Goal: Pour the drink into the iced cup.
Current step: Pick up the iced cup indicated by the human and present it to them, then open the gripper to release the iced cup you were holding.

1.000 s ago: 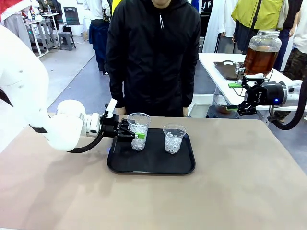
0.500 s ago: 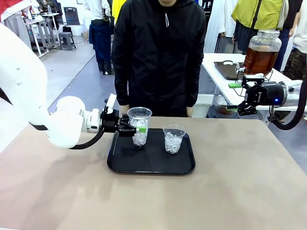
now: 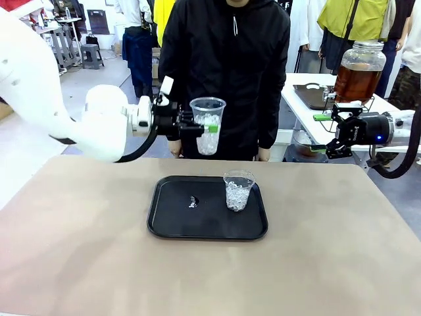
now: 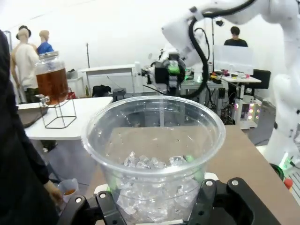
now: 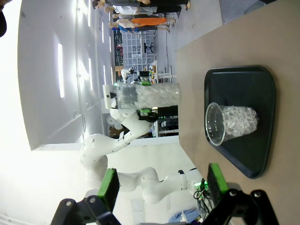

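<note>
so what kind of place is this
Probably a lab or demo hall staged as a drinks counter: a dispenser jar of amber drink on a white side table, a serving tray with an iced cup, cluttered workbenches behind.

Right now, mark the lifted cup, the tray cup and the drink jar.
lifted cup (image 3: 208, 141), front view, lower wall.
tray cup (image 3: 239, 191), front view, iced middle.
drink jar (image 3: 357, 80), front view, amber belly.

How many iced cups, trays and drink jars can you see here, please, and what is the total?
Iced cups: 2 (held cup, standing cup)
Black tray: 1
Drink jar: 1
Total: 4
</note>
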You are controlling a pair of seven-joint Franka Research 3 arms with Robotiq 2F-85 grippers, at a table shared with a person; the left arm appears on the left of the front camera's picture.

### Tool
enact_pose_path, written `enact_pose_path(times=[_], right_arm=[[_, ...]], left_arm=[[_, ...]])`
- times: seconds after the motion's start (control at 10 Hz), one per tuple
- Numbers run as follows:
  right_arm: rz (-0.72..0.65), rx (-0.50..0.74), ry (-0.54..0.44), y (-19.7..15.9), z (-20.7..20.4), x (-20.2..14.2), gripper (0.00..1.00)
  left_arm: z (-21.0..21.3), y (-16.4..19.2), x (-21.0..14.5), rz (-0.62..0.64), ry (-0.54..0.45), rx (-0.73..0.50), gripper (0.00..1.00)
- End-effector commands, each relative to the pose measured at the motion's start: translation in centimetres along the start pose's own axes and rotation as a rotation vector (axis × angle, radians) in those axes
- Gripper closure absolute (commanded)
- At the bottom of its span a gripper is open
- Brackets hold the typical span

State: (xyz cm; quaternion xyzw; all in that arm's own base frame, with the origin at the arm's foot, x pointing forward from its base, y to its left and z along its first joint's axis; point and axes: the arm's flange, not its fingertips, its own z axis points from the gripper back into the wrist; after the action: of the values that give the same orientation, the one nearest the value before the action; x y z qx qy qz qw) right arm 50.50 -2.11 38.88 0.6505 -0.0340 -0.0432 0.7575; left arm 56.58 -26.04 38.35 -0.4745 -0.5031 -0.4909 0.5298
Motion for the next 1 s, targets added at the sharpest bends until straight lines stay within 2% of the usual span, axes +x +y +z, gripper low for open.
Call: enact_pose_path(times=[0.0,0.1,0.2,0.9], right_arm=[[0.0,0.002,-0.001,0.3,0.0,0.0,0.0],[0.0,0.002,-0.001,0.3,0.0,0.0,0.0],[0.0,0.002,-0.001,0.3,0.0,0.0,0.0],[0.0,0.002,-0.001,0.3,0.0,0.0,0.0]], left_arm=[[-0.5,1.9,0.9,0.046,0.015,0.024,0.36],[-0.4,2.1,1.5,0.077,0.034,0.021,0.36],[-0.1,0.9,1.1,0.019,0.004,0.018,0.36],[-0.1,0.9,1.1,0.019,0.004,0.018,0.36]])
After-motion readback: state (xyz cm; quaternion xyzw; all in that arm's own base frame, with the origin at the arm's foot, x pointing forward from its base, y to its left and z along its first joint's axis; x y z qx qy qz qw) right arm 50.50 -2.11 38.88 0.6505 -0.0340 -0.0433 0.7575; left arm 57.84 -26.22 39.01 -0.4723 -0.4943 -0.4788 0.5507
